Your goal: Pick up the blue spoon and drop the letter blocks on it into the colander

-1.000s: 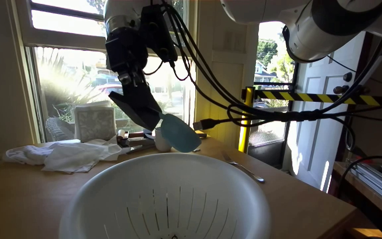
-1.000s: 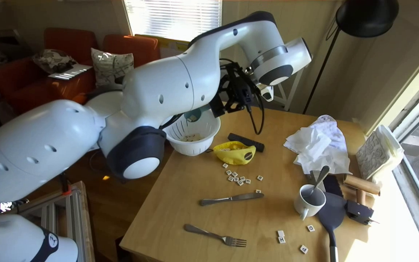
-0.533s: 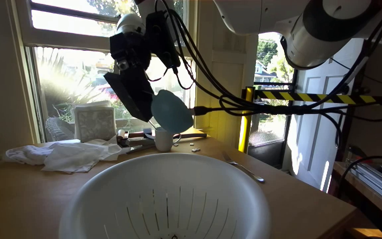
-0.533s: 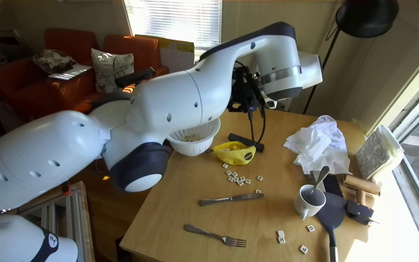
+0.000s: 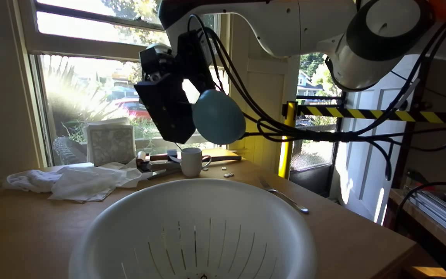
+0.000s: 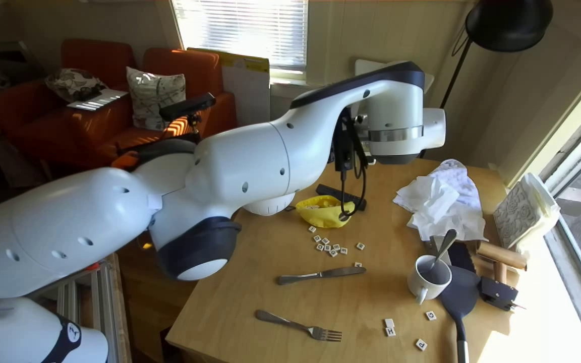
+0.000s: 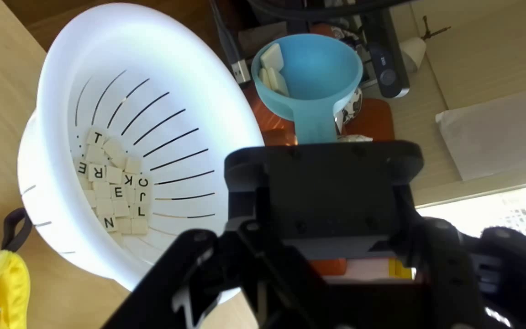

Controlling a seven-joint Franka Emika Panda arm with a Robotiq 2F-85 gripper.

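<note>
My gripper [image 5: 182, 120] is shut on the handle of the blue spoon [image 5: 219, 118], holding it well above the table. In the wrist view the bowl of the blue spoon [image 7: 322, 73] juts out past the gripper [image 7: 322, 192], and several letter blocks [image 7: 273, 68] rest along its left side. Seen from outside, the rounded underside of the bowl faces the camera. The white colander [image 5: 199, 197] stands below the spoon. More letter blocks [image 7: 117, 192] lie on the colander's bottom, some with letters facing up. The arm hides most of the colander [image 6: 269, 205] in an exterior view.
A yellow pouch [image 6: 321, 214] sits beside the colander near a black remote [image 6: 333, 191]. Loose letter tiles [image 6: 328, 247], a knife [image 6: 321, 275], a fork [image 6: 298, 326] and a mug [image 6: 427, 282] are spread over the table. A cable plug [image 7: 240, 71] hangs near the colander.
The spoon has turned, so its rounded underside now faces the camera. My wrist has swung with it, and the arm's elbow has come lower. The spoon stays gripped.
</note>
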